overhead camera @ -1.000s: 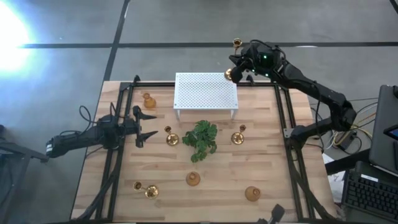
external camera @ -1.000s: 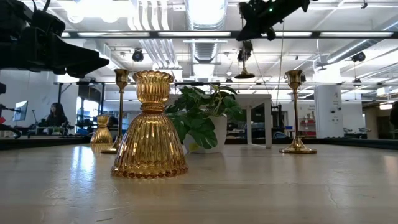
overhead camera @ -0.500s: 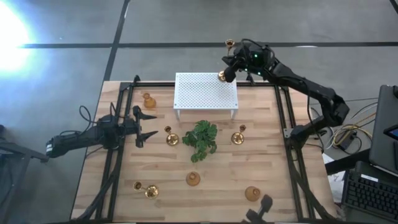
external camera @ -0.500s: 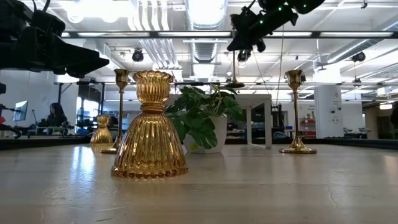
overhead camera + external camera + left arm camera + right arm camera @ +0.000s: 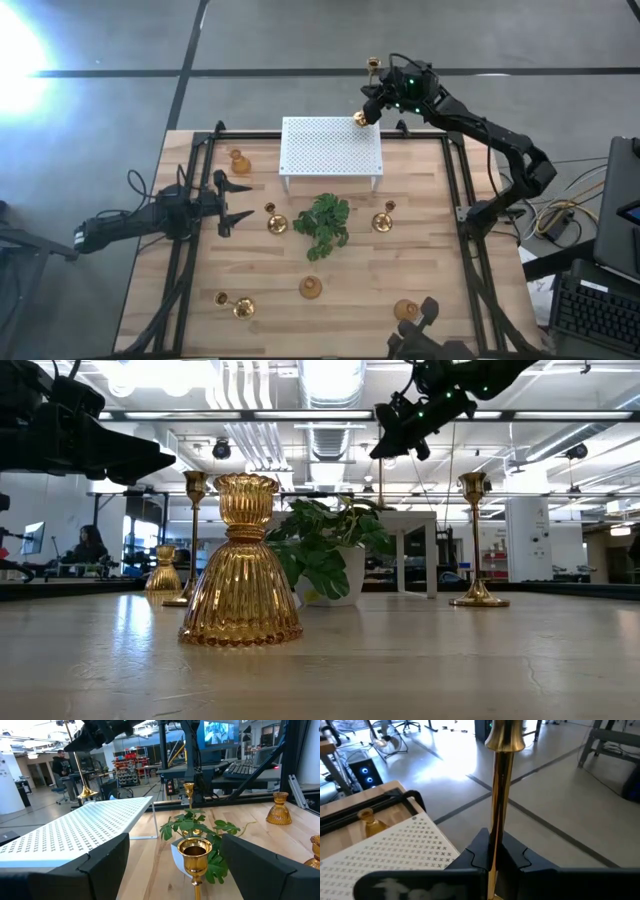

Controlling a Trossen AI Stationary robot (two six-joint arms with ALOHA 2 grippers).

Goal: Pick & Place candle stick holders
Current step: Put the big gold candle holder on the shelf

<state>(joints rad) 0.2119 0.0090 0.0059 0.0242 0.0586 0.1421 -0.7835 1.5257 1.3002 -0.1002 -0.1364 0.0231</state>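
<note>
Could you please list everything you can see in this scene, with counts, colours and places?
tall candle stick holder: one, gold, held above the stand's far right corner
stemmed candle stick holders: three, gold, one on each side of the plant, one near left
squat candle stick holders: three, gold, far left, near centre, near right
stand: one, white, perforated, far centre of the table
plant: one, green, white pot, table centre
table: one, light wood, black frame
people: two, dark clothing, in the room behind
left tool: one, black, open and empty, left side of the table
right tool: one, black, shut on the tall candle stick holder's stem
</note>
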